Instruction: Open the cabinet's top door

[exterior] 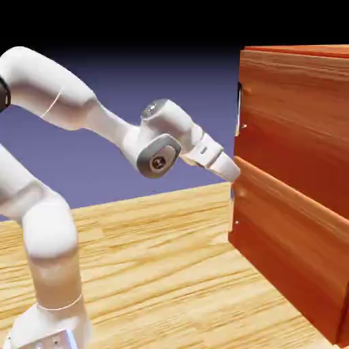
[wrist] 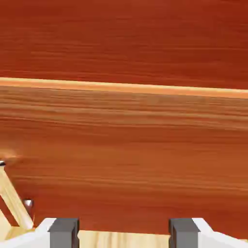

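We bring the tool (exterior: 232, 170), its jaws standing apart and holding nothing, up from the seam between the two panels, where it now sits at the cabinet (exterior: 300, 184) front's left edge. To do this well we should raise it, keep the jaws spread, and straddle the handle (exterior: 240, 109) squarely before closing. The cabinet stands at the surface (exterior: 157, 266)'s right side; the top door (exterior: 293, 116) lies above and right of the tool, its handle clearly higher

Light wood-grain table (exterior: 157, 272); cabinet (exterior: 300, 191) and robot base (exterior: 51, 327) standing on it.
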